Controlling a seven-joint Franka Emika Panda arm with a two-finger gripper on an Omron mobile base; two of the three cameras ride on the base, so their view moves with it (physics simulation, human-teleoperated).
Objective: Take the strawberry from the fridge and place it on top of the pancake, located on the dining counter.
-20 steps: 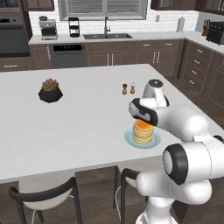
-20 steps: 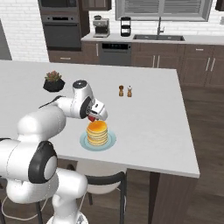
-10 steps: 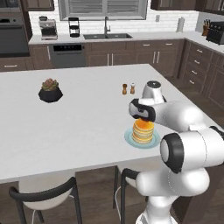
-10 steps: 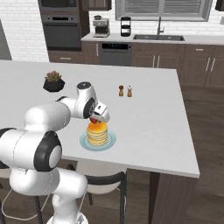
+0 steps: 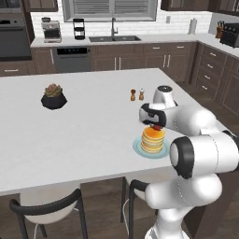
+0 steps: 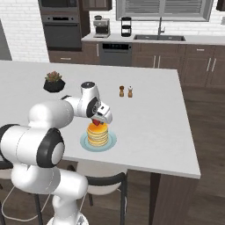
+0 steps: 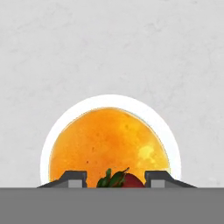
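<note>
Strawberry [image 7: 121, 180] btwn fingers [image 7: 73, 178], lower half hidden by grey gripper body; pancake [image 7: 109, 146] near rim hidden behind fingers.

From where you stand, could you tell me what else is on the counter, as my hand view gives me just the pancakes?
Observer: A small potted plant sits far to the left on the counter.
Operator: Thanks. Anything closer?
Observer: Two little shakers stand just beyond the pancakes.
Operator: And is the strawberry touching the stack?
Observer: The strawberry sits between the jaws right at the stack's top; I cannot tell if it touches.
</note>
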